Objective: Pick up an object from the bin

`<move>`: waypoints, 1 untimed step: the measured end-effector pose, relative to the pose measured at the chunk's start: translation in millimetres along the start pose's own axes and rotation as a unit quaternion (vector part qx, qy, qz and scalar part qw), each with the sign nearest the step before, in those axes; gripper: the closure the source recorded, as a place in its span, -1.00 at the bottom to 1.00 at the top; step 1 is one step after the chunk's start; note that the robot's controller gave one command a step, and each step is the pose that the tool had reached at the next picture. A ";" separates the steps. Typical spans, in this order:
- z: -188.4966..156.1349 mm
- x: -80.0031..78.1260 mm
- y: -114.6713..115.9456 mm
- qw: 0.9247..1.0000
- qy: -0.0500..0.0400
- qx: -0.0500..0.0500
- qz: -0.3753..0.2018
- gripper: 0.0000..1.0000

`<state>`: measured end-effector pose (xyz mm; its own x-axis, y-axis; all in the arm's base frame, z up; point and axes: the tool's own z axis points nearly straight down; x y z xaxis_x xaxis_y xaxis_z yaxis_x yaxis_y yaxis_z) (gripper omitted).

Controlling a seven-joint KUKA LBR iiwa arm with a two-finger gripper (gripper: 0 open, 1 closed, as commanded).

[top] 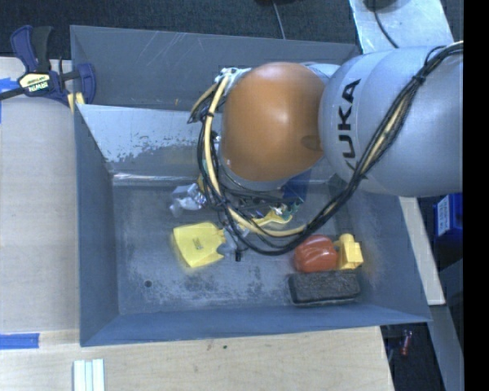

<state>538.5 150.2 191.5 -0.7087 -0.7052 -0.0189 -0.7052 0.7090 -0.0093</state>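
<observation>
Orange wrist cover over bin, yellow block, dark sponge

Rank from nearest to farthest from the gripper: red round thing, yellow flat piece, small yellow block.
1. yellow flat piece, just left of the gripper.
2. red round thing, to the right.
3. small yellow block, right of it.

One camera looks down from above, slightly off to one side, close over the grey metal bin, the KUKA arm entering from the right beneath the lens.
</observation>
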 end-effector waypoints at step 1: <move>24.4 -9.6 -5.5 0.983 0.000 0.000 0.181 -1.00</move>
<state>549.7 153.2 167.3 -0.9135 -0.4064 -0.0203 -0.4065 0.9137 -0.0013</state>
